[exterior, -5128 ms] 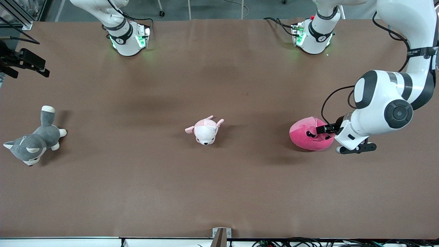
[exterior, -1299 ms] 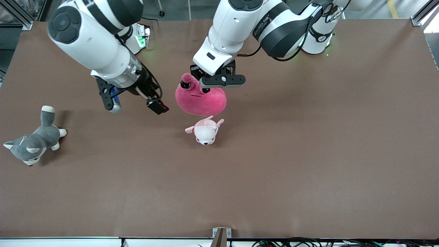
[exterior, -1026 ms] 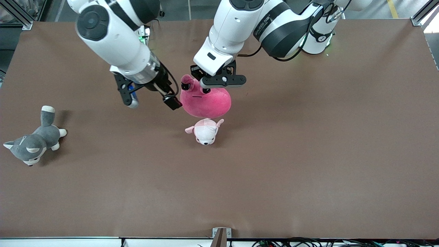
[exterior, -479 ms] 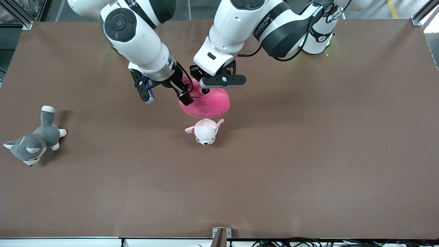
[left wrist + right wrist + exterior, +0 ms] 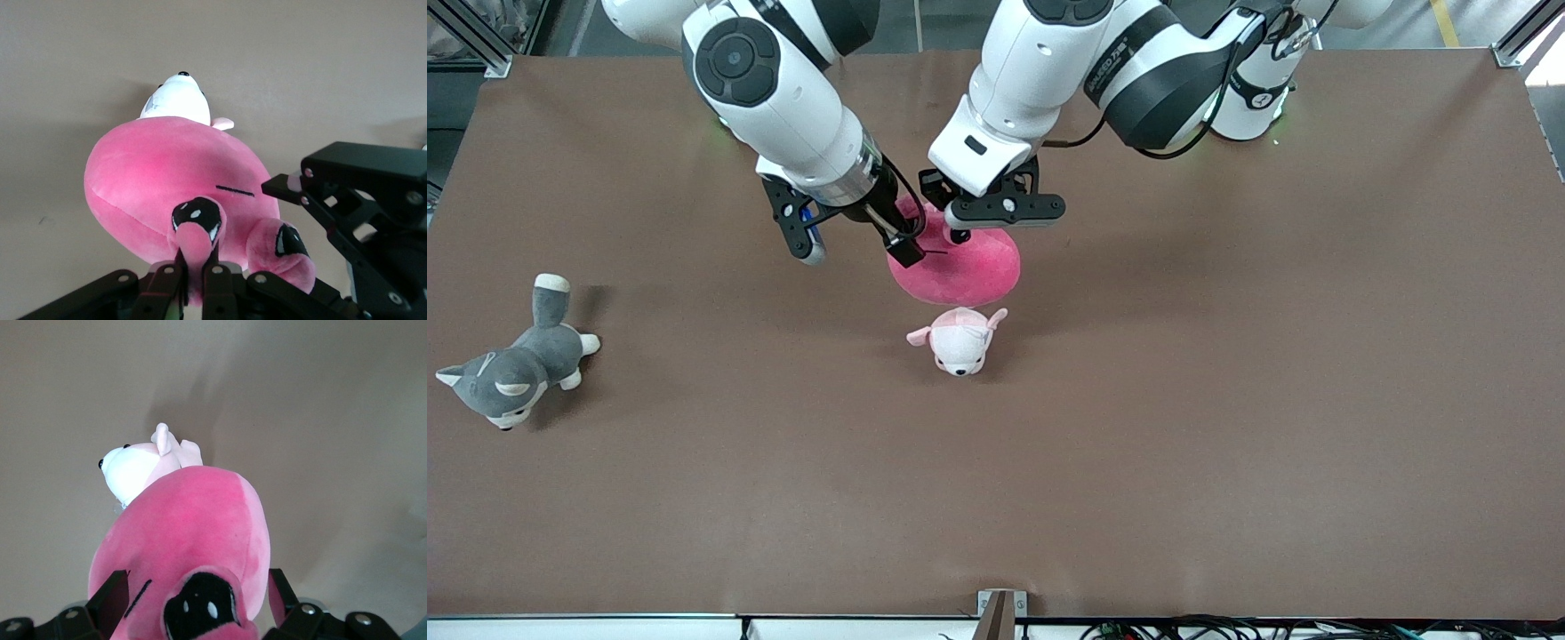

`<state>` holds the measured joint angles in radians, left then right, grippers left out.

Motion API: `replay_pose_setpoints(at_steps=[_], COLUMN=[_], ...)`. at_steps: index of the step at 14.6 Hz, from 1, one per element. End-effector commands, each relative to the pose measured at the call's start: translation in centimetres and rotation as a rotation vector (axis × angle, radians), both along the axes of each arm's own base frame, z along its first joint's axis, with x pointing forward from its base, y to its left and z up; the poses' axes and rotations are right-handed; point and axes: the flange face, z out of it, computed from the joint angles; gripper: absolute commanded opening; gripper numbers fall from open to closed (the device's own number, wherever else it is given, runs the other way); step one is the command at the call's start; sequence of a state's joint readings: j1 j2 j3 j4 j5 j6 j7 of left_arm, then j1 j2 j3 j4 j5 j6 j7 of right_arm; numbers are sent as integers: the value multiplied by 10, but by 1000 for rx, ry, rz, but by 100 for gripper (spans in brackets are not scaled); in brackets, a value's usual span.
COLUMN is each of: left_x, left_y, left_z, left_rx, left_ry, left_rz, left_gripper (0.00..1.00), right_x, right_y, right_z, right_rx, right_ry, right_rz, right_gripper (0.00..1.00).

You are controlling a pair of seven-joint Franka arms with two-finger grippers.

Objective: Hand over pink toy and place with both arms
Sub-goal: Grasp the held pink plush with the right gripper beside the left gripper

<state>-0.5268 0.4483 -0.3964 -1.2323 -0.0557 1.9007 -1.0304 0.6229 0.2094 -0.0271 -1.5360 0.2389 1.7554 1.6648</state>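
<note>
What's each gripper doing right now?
Left gripper: shut on the pink toy, held in the air.
Right gripper: open, fingers either side of the toy's eye.

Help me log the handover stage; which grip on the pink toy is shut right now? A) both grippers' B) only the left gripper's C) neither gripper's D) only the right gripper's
B: in the left wrist view the left gripper pinches the pink toy at an eye stalk, while in the right wrist view the right gripper straddles it with fingers spread.
</note>
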Motion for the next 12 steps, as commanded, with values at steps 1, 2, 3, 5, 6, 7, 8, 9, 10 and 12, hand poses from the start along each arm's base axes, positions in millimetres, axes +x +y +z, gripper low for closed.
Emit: replay_pose_setpoints(at_steps=[1, 2, 3, 5, 6, 7, 8, 9, 10, 12], left_x=[1, 1, 2, 1, 1, 1, 1, 1, 1, 1], left_y=[-3, -3, -2, -3, -3, -3, -3, -3, -3, -3], left_z=[7, 6, 5, 7, 7, 8, 8, 8, 8, 8], left_rx=[-18, -17, -17, -20, -20, -21, -21, -21, -22, -22], left_ry=[-1, 1, 0, -2, -2, -3, -3, -3, -4, -2], left_rz=[19, 19, 20, 21, 21, 21, 21, 21, 21, 21], left_gripper=[0, 0, 0, 0, 0, 0, 0, 0, 0, 0], right_x=[-11, -14, -15, -18, -19, -19, -19, -18, -18, -17], right_y=[-2, 4, 6, 9, 10, 10, 10, 9, 9, 7], right_z=[12, 12, 12, 12, 12, 12, 12, 12, 14, 14], right_rx=[12, 15, 16, 16, 16, 16, 16, 16, 18, 17], right_ry=[2, 0, -1, -2, -2, -2, -1, -2, -5, -4], right_rz=[-9, 0, 3, 9, 12, 12, 15, 17, 17, 14], right_gripper=[79, 75, 73, 63, 54, 44, 28, 11, 0, 0])
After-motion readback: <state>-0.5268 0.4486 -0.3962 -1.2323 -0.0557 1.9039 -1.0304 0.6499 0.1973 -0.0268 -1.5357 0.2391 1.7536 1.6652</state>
